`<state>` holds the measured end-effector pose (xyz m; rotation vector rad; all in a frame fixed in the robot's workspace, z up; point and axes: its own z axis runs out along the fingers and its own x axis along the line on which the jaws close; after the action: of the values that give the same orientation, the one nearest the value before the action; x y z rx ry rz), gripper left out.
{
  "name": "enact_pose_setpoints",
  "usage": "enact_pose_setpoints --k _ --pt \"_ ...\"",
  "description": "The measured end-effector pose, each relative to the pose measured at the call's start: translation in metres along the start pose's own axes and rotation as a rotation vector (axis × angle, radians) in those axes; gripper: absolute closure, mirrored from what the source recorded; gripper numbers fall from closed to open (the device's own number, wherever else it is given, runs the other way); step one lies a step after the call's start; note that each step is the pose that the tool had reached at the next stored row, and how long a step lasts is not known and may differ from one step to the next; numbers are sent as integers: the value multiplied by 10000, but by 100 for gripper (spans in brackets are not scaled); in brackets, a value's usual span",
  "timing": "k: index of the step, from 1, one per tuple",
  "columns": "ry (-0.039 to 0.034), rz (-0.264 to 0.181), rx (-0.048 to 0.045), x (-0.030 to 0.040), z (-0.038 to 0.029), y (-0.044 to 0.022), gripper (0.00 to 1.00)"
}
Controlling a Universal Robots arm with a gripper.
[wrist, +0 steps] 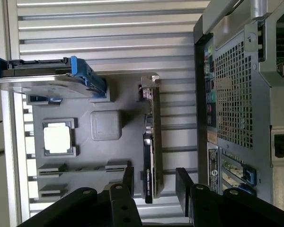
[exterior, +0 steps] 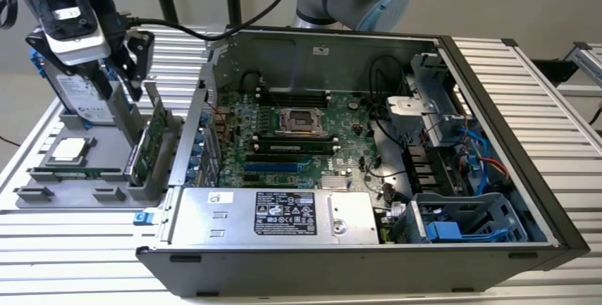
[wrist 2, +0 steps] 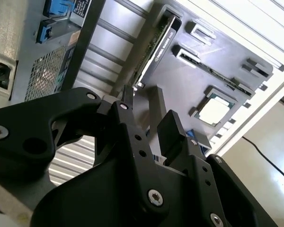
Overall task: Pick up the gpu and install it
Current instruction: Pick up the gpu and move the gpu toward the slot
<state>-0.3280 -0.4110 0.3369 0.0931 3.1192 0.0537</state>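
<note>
First wrist view | gpu on edge, bracket end far from jaws | jaws spread, empty

No print can be read. White labels w/ dark marks are seen on power supply, near side, & hard drive, far left. Faint lettering is seen along graphics card edge.

Slatted metal table, two loads.
An open computer case stands on the exterior view's right, a grey parts tray just beside it.
</note>
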Motion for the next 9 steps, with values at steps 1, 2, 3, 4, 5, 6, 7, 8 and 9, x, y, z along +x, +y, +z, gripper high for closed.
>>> enact_pose_setpoints --k 1,2,3,4,5,6,7,8,9 --pt "0 0 2 0 7 0 0" --pt "0 0 5 0 14 0 0" --pt "0 0 8 0 20 -1 0" --pt "-1 -1 10 0 27 -1 0" --pt "-1 0 13 1 33 -1 0" --pt "0 0 16 1 39 -1 0" --pt "-1 -1 18 1 46 -2 0" --pt "-1 -1 21 1 53 -2 0" --pt "-2 -1 23 1 59 -2 0"
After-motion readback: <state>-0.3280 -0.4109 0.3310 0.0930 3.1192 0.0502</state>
